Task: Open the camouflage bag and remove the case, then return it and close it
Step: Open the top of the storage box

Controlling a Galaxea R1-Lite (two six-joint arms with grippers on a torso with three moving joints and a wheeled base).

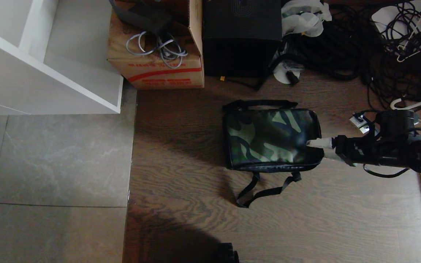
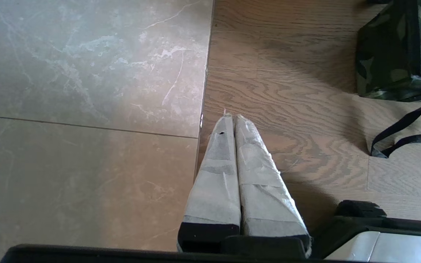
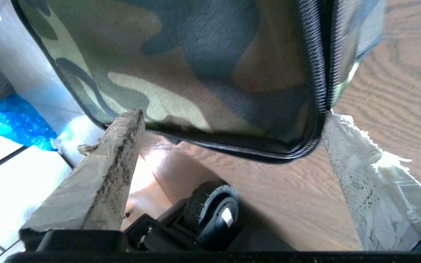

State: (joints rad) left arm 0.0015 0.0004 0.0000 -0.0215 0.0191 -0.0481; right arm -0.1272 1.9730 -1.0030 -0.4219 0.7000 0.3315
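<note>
The camouflage bag (image 1: 272, 138) lies unzipped on the wood floor (image 1: 181, 219), slightly right of the head view's centre. Its black shoulder strap (image 1: 265, 190) trails onto the boards at 6 o'clock from the bag. The case cannot be seen.

The right gripper (image 1: 314, 143) reaches in steeply downward from 3 o'clock, its tips at the bag's right end. In the right wrist view its fingers (image 3: 97, 179) stand wide apart, straddling the bag's unzipped corner (image 3: 316, 131) and holding nothing.

The left gripper (image 2: 235, 118) hangs over the seam where the wood floor meets the grey tiles (image 2: 86, 109), well apart from the bag, its two fingers pressed together and empty.

At 11 o'clock from the bag stands a cardboard box (image 1: 159, 54); at 12 o'clock, a black box (image 1: 241, 36); at 1 o'clock, a tangle of black cables (image 1: 360, 47).
</note>
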